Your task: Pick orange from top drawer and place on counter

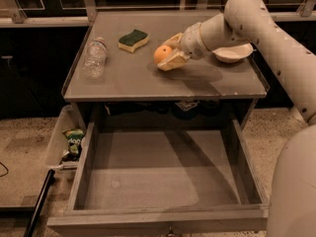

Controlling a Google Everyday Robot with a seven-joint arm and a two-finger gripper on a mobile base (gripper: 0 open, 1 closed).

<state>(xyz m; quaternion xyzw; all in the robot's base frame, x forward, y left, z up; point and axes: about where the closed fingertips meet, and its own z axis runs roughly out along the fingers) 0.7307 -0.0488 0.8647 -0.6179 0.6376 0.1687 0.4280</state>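
The orange (161, 54) sits low over the middle of the grey counter (148, 83), at or just above its surface. My gripper (167, 54) reaches in from the right, its pale fingers (171, 62) opening around the orange's right side. The top drawer (158, 220) stands pulled wide open below the counter, and its grey box interior holds nothing.
On the counter lie a clear plastic bottle (95, 58) at the left, a green and yellow sponge (133, 39) at the back, and a white bowl (232, 53) at the right behind my arm. A pale plastic bin (58, 142) with a snack packet (74, 141) sits left of the drawer.
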